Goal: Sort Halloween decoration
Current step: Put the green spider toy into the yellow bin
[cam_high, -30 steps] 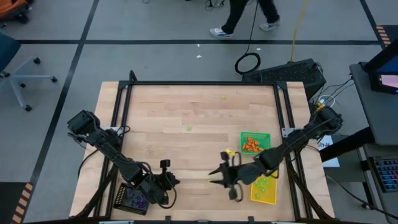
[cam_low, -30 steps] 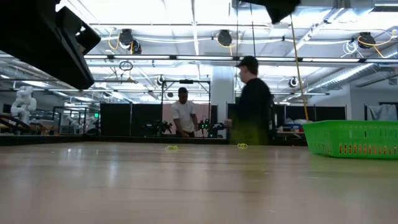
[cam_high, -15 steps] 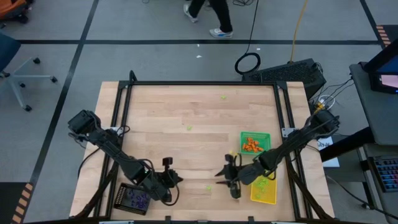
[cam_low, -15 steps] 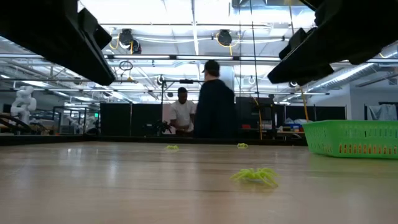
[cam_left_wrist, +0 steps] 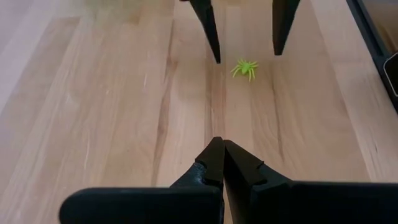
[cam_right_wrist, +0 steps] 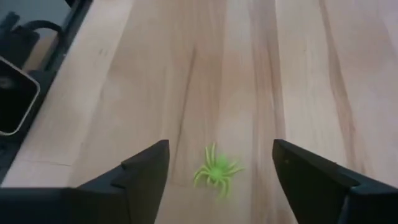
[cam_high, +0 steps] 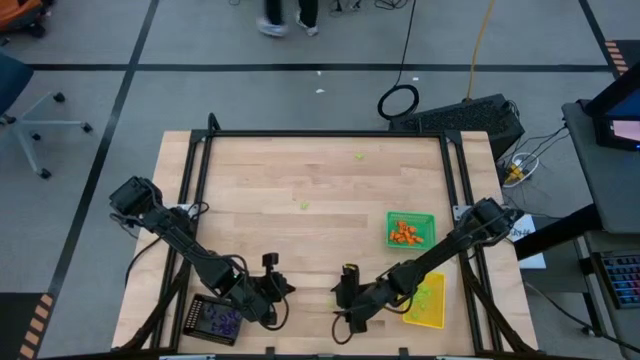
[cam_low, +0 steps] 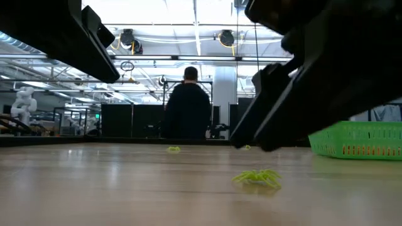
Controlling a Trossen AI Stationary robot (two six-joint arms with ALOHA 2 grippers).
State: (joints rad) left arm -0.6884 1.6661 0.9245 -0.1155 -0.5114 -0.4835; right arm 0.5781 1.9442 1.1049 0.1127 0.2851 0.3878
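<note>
Since a second ago the right gripper has come down low over the pale wooden table, its fingers now spread wide and released around a tiny lime-green plastic spider that lies flat on the boards between them, untouched. Just left of it waits the left gripper, fingers clenched on nothing, beside a black tray of purple trinkets.
</note>
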